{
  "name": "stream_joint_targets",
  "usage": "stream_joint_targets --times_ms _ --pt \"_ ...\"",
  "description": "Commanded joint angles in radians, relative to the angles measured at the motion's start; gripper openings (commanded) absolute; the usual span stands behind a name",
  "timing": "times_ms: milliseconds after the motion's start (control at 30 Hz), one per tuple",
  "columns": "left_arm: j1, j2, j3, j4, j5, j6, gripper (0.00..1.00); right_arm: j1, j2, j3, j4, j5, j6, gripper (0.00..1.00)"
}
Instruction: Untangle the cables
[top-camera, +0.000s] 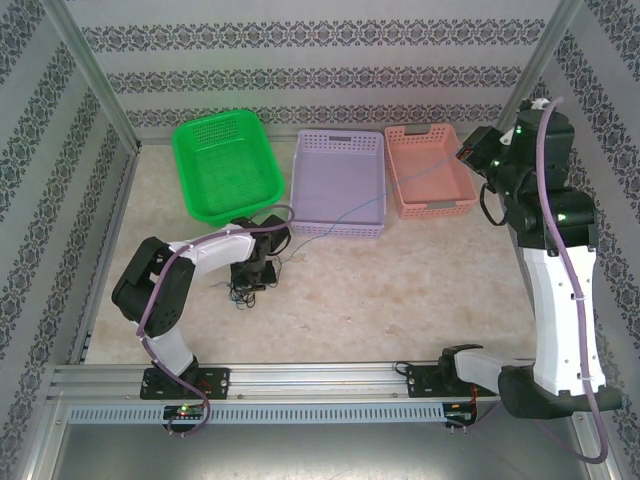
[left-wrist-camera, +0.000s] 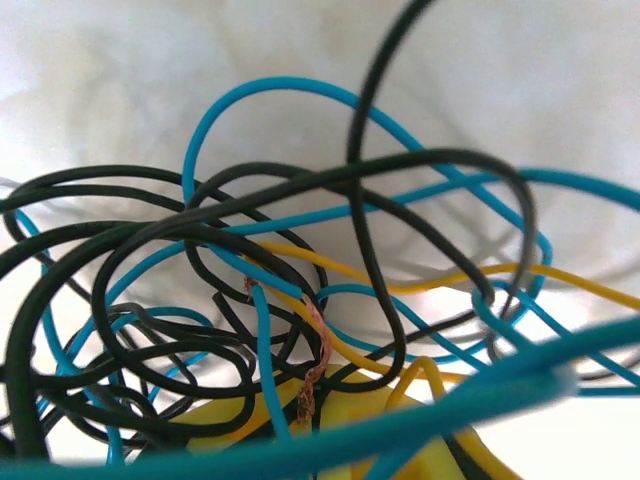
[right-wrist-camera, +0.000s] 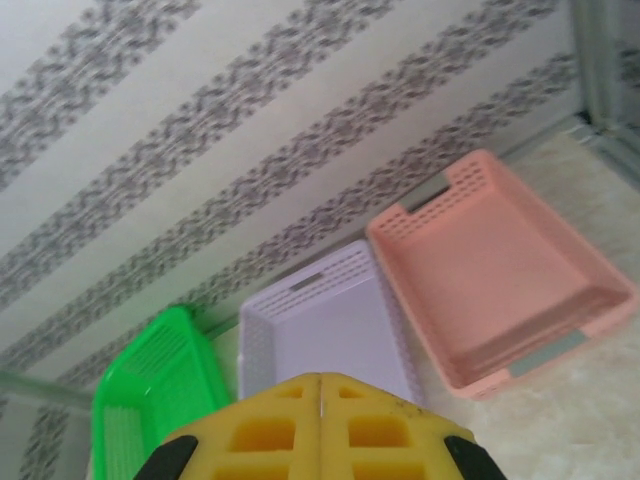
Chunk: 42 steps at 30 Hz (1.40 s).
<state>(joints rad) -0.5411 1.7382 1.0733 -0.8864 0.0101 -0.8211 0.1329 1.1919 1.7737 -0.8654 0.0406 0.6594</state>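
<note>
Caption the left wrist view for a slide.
Left gripper shut on the cables, a knot of black, blue and yellow wires over the pale table.

Left arm (top-camera: 165, 290) reaching low, right arm (top-camera: 555, 290) raised high, both grippers closed.
The left arm folds at its elbow and stretches forward, its wrist bent so the left gripper (top-camera: 252, 278) points down, yellow fingers (left-wrist-camera: 240, 430) closed. The right arm stands tall; the right gripper (right-wrist-camera: 320, 385) aims outward from up high, its fingers (right-wrist-camera: 265, 430) meeting flush.
</note>
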Motion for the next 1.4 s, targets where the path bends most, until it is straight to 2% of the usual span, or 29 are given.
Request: stream_joint_targets --times_ms 0,100,200,367,600,767,833,867,900,1033,1100,1200,1367 --pt "0.01 -0.018 0.057 0.016 0.025 0.007 0.0 0.066 -0.023 -0.01 0.087 -0.061 -0.057 0.0" --pt "0.009 0.01 0.088 -0.003 0.027 0.012 0.01 0.111 -0.073 -0.022 0.116 0.025 -0.075 0.0" --pt "0.013 0.035 0.083 -0.014 0.012 0.015 0.0 0.103 -0.117 0.004 0.124 0.153 -0.09 0.0" --pt "0.059 0.049 0.03 -0.001 -0.028 0.04 0.0 0.059 -0.075 0.15 0.105 0.117 -0.117 0.0" --pt "0.132 0.041 0.033 -0.028 -0.07 0.092 0.0 0.059 -0.082 0.176 0.145 0.111 -0.12 0.0" --pt "0.144 0.004 0.049 0.04 0.067 0.088 0.0 0.064 -0.041 0.22 0.121 0.01 -0.111 0.0" --pt "0.139 -0.018 0.072 0.056 0.12 0.063 0.0 0.088 -0.038 0.221 0.121 0.006 -0.11 0.0" --pt "0.135 -0.028 0.088 0.057 0.14 0.046 0.02 0.098 -0.039 0.216 0.121 0.013 -0.111 0.0" --pt "0.132 -0.038 0.102 0.055 0.16 0.028 0.08 0.104 -0.042 0.211 0.123 0.015 -0.112 0.0" --pt "0.118 -0.094 0.15 0.068 0.255 -0.059 0.42 0.108 -0.046 0.186 0.135 -0.004 -0.1 0.0" --pt "0.102 -0.123 0.2 0.051 0.261 -0.086 0.5 0.115 -0.048 0.169 0.142 -0.017 -0.093 0.0" --pt "0.079 -0.158 0.271 0.017 0.251 -0.1 0.57 0.121 -0.051 0.128 0.166 -0.05 -0.076 0.0" --pt "0.054 -0.223 0.331 0.034 0.256 -0.097 0.57 0.123 -0.033 0.08 0.237 -0.158 -0.055 0.0"
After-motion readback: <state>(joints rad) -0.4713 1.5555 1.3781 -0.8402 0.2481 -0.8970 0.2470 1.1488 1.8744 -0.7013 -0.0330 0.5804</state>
